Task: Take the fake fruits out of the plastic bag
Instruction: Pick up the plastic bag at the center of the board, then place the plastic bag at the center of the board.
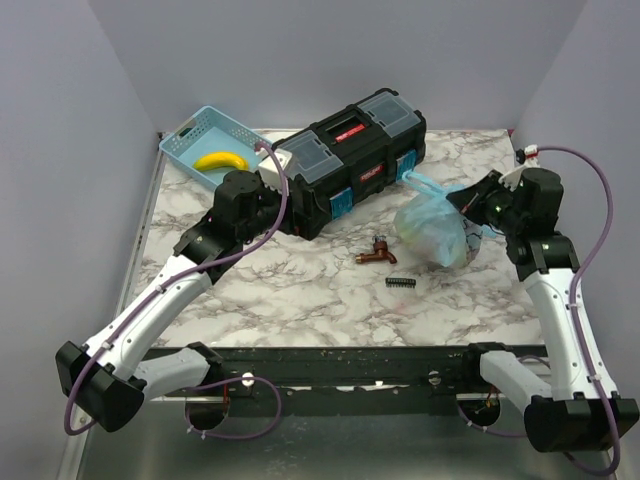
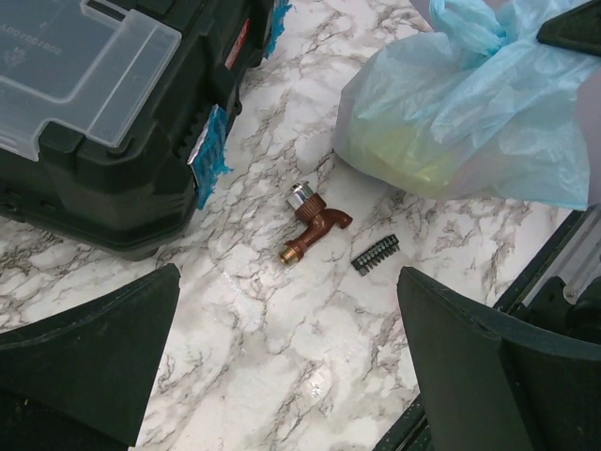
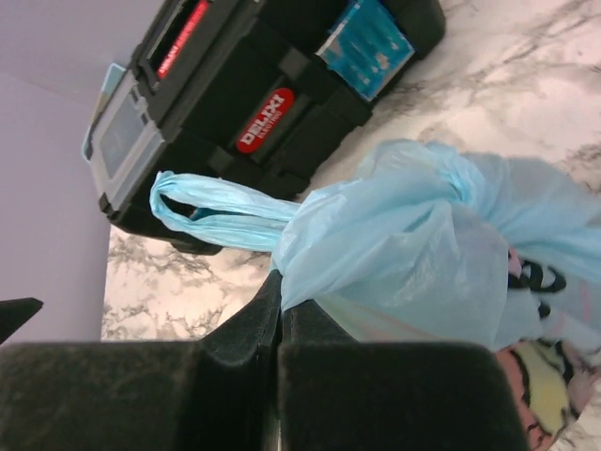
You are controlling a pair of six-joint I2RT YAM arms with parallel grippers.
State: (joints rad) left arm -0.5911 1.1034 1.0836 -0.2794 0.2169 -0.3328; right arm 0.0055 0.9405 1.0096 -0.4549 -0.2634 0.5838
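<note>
The light-blue plastic bag [image 1: 432,228] hangs bunched from my right gripper above the marble table, right of centre. It also shows in the left wrist view [image 2: 470,113] and the right wrist view [image 3: 423,244]. A yellow-green fruit shape [image 2: 404,155] shows dimly through its wall; the other fruits inside are hidden. My right gripper [image 1: 470,208] is shut on the bag's gathered plastic [image 3: 282,291], just below its loop handle [image 3: 216,202]. My left gripper [image 1: 268,212] is open and empty [image 2: 286,282], above bare table beside the toolbox.
A black toolbox [image 1: 350,160] lies diagonally at the back, clear of the bag. A light-blue lattice basket [image 1: 190,140] at back left holds a yellow banana [image 1: 220,160]. A brown tap piece [image 1: 377,250] and a black bit strip [image 1: 401,282] lie in front of the bag.
</note>
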